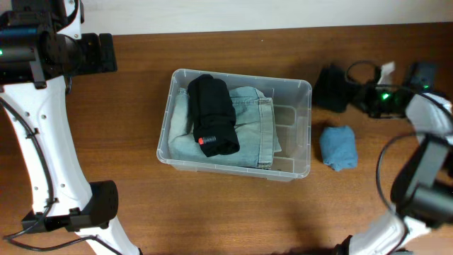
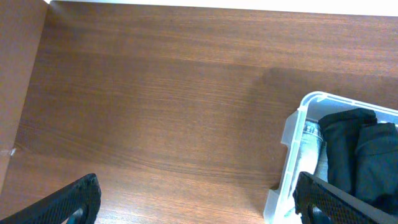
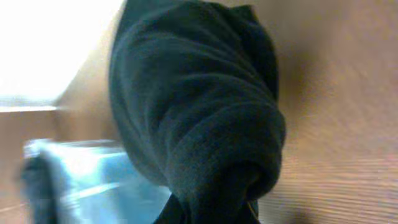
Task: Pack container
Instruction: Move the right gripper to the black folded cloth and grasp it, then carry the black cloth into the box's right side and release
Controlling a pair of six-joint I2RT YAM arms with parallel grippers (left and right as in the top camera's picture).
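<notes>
The clear container (image 1: 304, 86) stands mid-table and holds folded light-blue jeans (image 1: 251, 127) with a rolled black garment (image 1: 212, 113) on top. Its corner also shows in the left wrist view (image 2: 292, 134). My left gripper (image 1: 106, 53) is open and empty above bare table, left of the container (image 2: 199, 208). My right gripper (image 1: 357, 92) is at the far right, shut on a dark rolled cloth (image 1: 331, 88). That cloth fills the right wrist view (image 3: 199, 112). A rolled blue cloth (image 1: 338, 147) lies on the table right of the container.
Cables and the right arm's wrist (image 1: 417, 78) sit at the back right. The left arm's white links (image 1: 42, 142) run down the left side. A blurred light-blue shape (image 3: 74, 180) shows behind the dark cloth.
</notes>
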